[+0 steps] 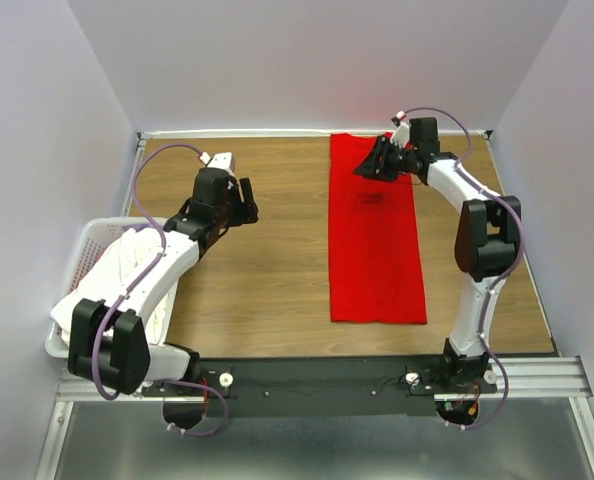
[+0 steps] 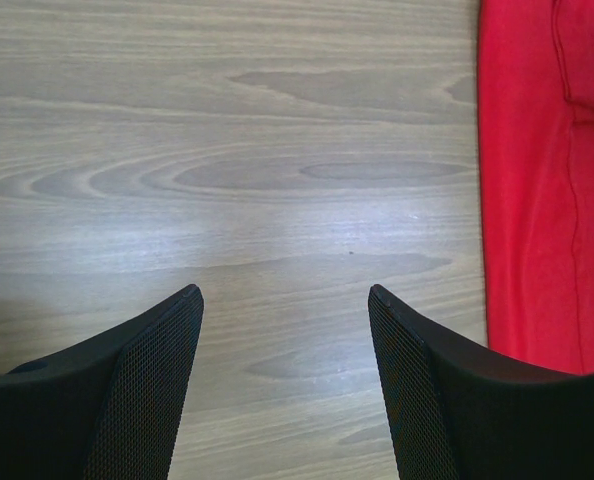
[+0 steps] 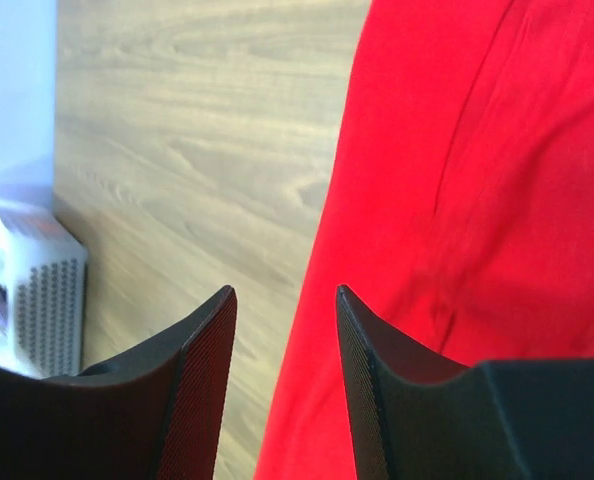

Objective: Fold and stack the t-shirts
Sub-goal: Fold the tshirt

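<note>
- Here's the left arm [image 1: 172,258]: white shells on the long links, chunky black housings at every joint.
- The right arm [image 1: 467,300] matches it, with white links and black joint blocks.
- A purple cable [image 1: 142,195] loops along the left arm, and a second purple cable [image 1: 455,125] arcs over the right one.
- Now the left claw [image 2: 282,295]: two curved black fingers [image 2: 147,380] with fine mesh on the inner faces.
- The right claw [image 3: 282,292] has the same black, meshed build.
- Both bases are bolted to a black rail [image 1: 317,375].
</note>
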Controlling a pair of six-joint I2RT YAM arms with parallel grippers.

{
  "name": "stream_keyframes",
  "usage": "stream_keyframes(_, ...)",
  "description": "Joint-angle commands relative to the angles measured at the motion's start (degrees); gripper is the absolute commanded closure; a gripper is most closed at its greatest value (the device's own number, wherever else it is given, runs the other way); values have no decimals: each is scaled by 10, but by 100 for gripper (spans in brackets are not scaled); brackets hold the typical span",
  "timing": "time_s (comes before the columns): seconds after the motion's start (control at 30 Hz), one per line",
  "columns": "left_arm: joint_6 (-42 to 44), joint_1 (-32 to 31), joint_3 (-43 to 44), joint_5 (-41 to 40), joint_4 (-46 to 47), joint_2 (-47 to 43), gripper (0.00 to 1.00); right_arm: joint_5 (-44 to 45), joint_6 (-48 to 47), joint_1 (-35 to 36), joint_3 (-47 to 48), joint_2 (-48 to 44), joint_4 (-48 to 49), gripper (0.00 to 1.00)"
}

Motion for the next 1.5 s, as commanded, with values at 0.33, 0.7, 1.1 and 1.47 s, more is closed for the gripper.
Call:
stream_keyframes(0.33,-1,-32,11,29,22,24,25,118,-34,14,-25,38,51,50)
stream_keyframes(0.7,-16,-38,-26,24,18,-19,25,77,20,4,90,164,68,50)
stream_keyframes(1.1,-21,-38,-40,18,17,-41,25,34,73,47,67,208,100,50)
stream_keyframes(1.47,-16,-39,-55,23,-1,-64,25,102,208,96,60,212,228,50)
